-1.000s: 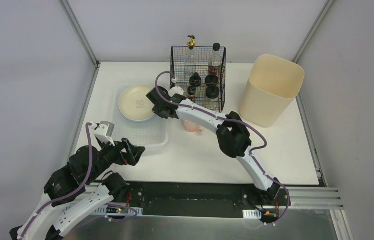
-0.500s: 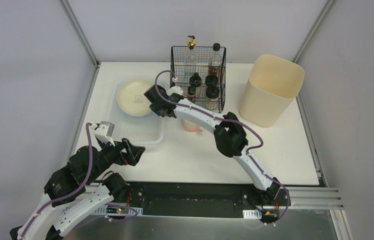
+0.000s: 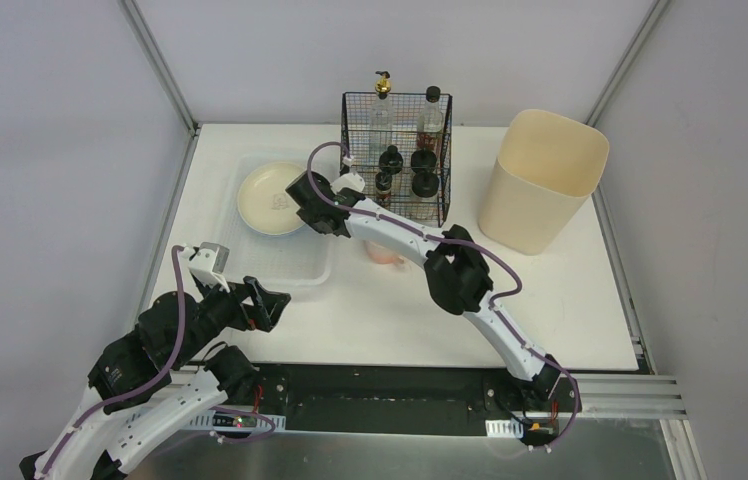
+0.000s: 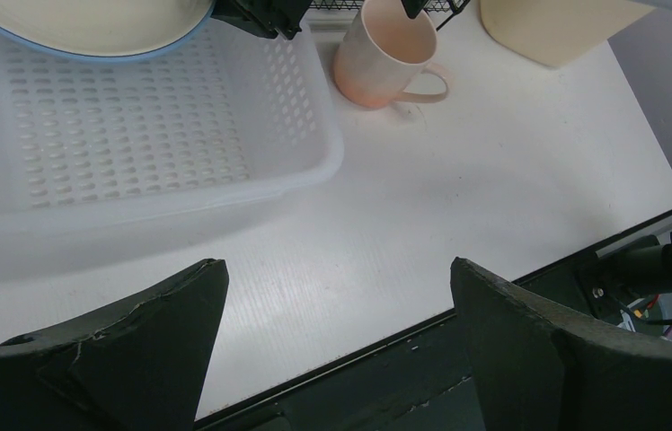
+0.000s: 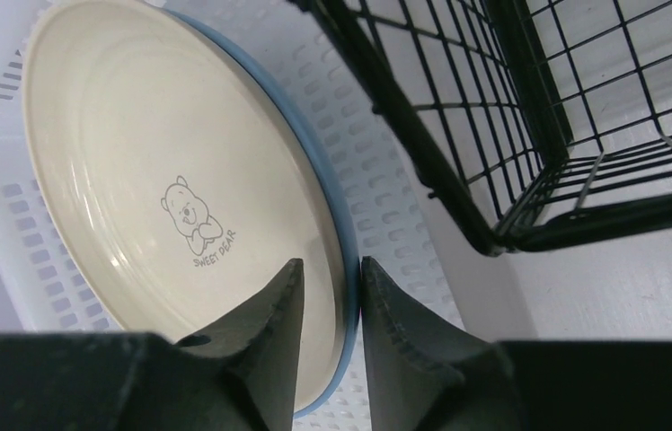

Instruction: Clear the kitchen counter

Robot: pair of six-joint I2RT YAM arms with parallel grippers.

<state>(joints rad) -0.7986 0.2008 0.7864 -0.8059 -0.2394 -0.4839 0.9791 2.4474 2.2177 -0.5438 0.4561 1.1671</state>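
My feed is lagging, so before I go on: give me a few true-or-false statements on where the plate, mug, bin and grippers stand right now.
1. The plate lies in the tray. True.
2. The mug is inside the rack. False: it stands upright on the counter, just right of the tray.
3. The left gripper is open and empty. True.
4. The bin sits left of the tray. False: it stands at the counter's far right, right of the rack.
5. The right gripper has a finger on either side of the plate's rim. True.
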